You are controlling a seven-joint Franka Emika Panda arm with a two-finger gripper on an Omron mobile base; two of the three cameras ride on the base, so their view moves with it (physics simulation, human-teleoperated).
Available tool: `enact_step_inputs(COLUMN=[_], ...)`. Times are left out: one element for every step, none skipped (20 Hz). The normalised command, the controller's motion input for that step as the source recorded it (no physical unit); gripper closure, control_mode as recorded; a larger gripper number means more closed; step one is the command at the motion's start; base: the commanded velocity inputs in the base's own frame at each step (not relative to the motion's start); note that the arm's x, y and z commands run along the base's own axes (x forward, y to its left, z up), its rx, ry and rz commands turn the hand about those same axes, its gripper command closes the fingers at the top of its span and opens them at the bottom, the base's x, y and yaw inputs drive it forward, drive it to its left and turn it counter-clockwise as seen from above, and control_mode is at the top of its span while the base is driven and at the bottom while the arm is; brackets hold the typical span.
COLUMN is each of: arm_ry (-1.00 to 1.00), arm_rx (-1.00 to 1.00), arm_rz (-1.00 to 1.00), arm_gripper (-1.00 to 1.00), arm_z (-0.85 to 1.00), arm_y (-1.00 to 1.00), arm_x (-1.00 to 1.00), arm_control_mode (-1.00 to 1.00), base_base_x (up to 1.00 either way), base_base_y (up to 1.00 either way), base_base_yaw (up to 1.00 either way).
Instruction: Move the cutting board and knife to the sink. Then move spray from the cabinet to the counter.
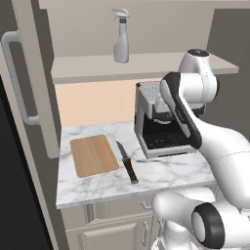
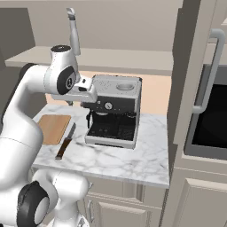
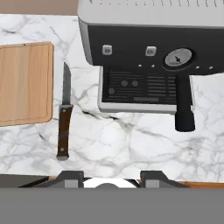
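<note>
Nothing moved yet: cutting board [image 1: 93,155] and knife [image 1: 127,163] lie left of the coffee machine [image 1: 158,119] on the bench [image 1: 161,173], spray [image 1: 120,36] shelved above it in the cabinet [image 1: 146,64]; my claw [image 3: 111,178] holds nothing, its spread I cannot tell.

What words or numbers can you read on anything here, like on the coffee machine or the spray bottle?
There are none to read.
Coffee machine: it has a round gauge and two small buttons, but their marks are too small to read.
Spray bottle: plain, no label.
Cutting board and knife: no writing.
</note>
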Motion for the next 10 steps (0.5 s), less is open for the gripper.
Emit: enact_step_inputs(arm_ry=[0.0,0.0,0.0,0.0,0.0,0.0,0.0,0.0,0.0,0.0], arm_rx=[0.0,0.0,0.0,0.0,0.0,0.0,0.0,0.0,0.0,0.0], arm_rz=[0.0,0.0,0.0,0.0,0.01,0.03,0.03,0.03,0.0,0.0], arm_gripper=[-1.0,-1.0,-1.0,-1.0,-1.0,-1.0,-1.0,-1.0,-1.0,-1.0], arm_z=[0.0,0.0,0.0,-0.01,-0.03,-0.07,-0.06,-0.06,-0.06,-0.07], arm_y=[0.0,0.0,0.0,0.0,0.0,0.05,0.18,0.25,0.32,0.35], arm_x=[-0.01,-0.01,-0.01,-0.12,-0.2,-0.24,-0.27,-0.27,-0.25,-0.22], arm_control_mode=[-1.0,-1.0,-1.0,-1.0,-1.0,-1.0,-1.0,-1.0,-1.0,-1.0], base_base_x=[0.0,0.0,0.0,0.0,0.0,0.0,0.0,0.0,0.0,0.0], base_base_y=[0.0,0.0,0.0,0.0,0.0,0.0,0.0,0.0,0.0,0.0], base_base_yaw=[0.0,0.0,0.0,0.0,0.0,0.0,0.0,0.0,0.0,0.0])
